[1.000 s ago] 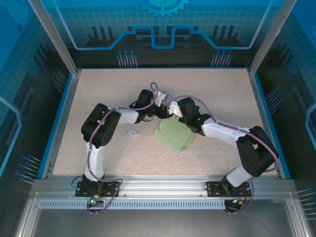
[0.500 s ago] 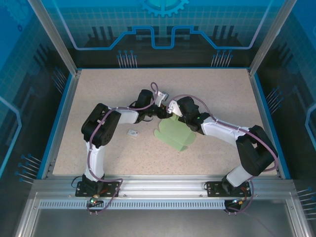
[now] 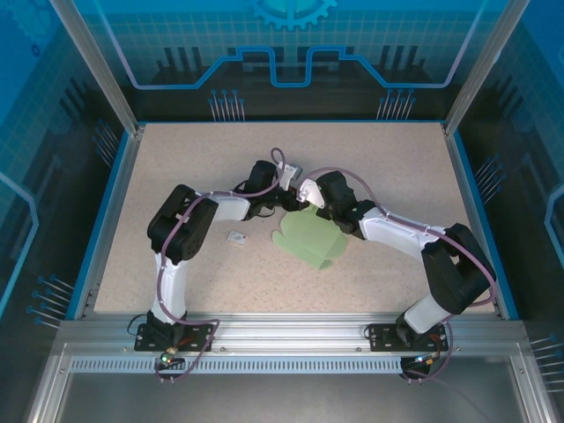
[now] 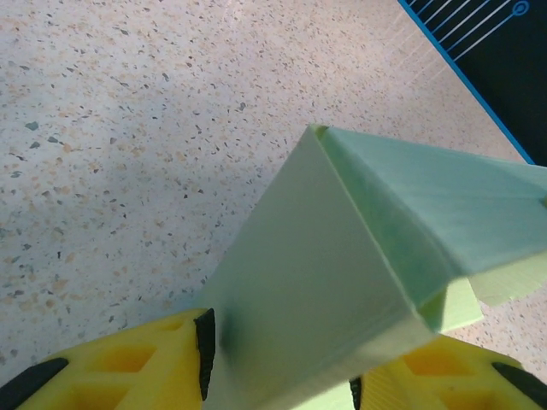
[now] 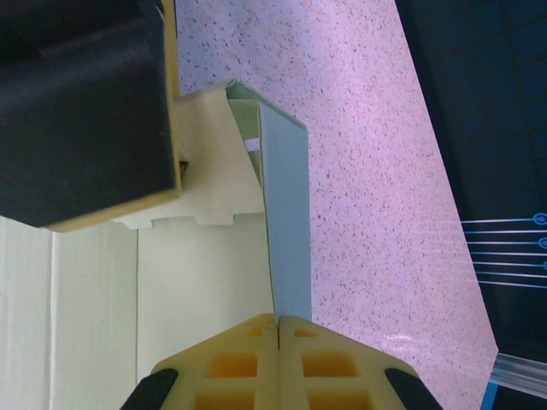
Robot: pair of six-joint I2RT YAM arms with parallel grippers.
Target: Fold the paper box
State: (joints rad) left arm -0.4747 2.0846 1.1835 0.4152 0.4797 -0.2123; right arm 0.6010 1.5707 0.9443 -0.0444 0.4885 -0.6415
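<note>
**One wall raised, most of the sheet lying flat**

Well left of the pale mint-green thin-card paper box, a small white tag-like object lies on the speckled beige table, apart from the card and playing no part.

The left gripper stands at the paper box's far edge. In its wrist view a doubled-over wall of card stands between its part-open yellow fingers without filling the gap, so I judge it not to be clamped on that wall.

The paper box itself sits near the middle of the table. Its far edge is lifted between the two tools, while the rest of its scalloped outline lies flat toward the arm bases.

The right gripper works the same far edge from the box's right side. Its yellow fingers are pressed together on a thin upright flap that rises out of the seam between them, next to the tabbed inner panel.

By my reading the job is at an early to middle stage. One side wall is creased and held up at a corner. The near panels and remaining flaps look unfolded, so the other walls have yet to be raised and the tabs locked.
</note>
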